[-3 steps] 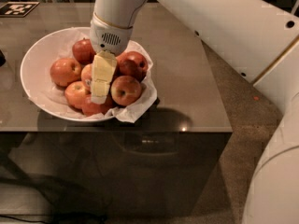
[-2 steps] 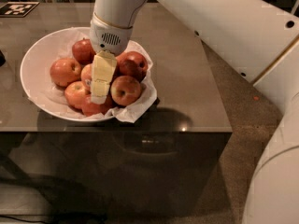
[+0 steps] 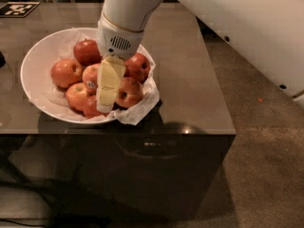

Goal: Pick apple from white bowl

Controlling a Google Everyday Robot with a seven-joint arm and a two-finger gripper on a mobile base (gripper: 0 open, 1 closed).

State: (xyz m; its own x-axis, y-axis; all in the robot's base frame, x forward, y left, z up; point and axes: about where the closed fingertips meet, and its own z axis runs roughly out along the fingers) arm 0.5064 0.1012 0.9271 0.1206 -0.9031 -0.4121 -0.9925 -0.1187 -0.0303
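The white bowl stands on the left part of a dark table, lined with crumpled white paper and holding several red apples. The apple with a small white-and-blue sticker lies near the middle of the pile. My gripper, cream-coloured under a white wrist, reaches down into the pile from above. It is just to the right of the stickered apple and partly in front of it, between that apple and a red apple at the front right. What lies behind the gripper is hidden.
Other red apples lie at the back, left and right of the bowl. The table ends close in front of the bowl and at the right. A black-and-white tag lies at the back left. My white arm spans the upper right.
My gripper has moved slightly to the right over the apple pile. The bowl and apples have not visibly moved.
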